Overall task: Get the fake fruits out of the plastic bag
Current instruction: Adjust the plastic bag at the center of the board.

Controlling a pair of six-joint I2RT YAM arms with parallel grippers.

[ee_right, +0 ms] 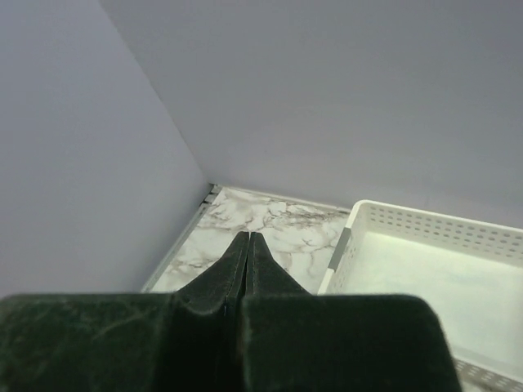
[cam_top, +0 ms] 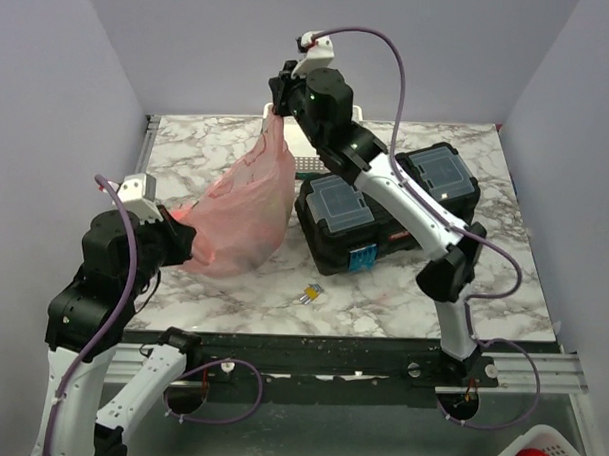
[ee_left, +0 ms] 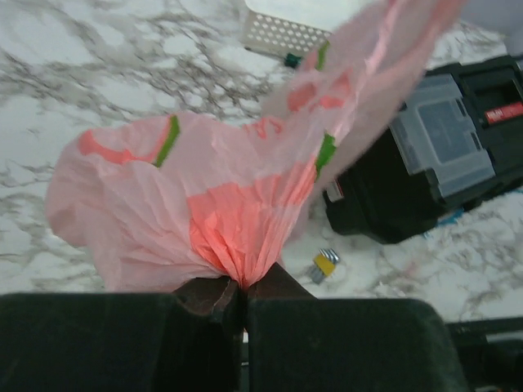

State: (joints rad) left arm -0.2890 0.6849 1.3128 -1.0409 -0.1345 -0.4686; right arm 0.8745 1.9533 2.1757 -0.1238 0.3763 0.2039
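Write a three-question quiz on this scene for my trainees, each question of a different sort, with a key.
1. True or false: the left hand is shut on a gathered end of the plastic bag.
2. In the overhead view, what sits just right of the bag? A) a black toolbox B) a kettle C) a stack of plates
3. Short answer: which hand holds the bag's raised end, up near the back wall?

Key
1. True: pink plastic is bunched between its closed fingers.
2. A
3. The right hand.
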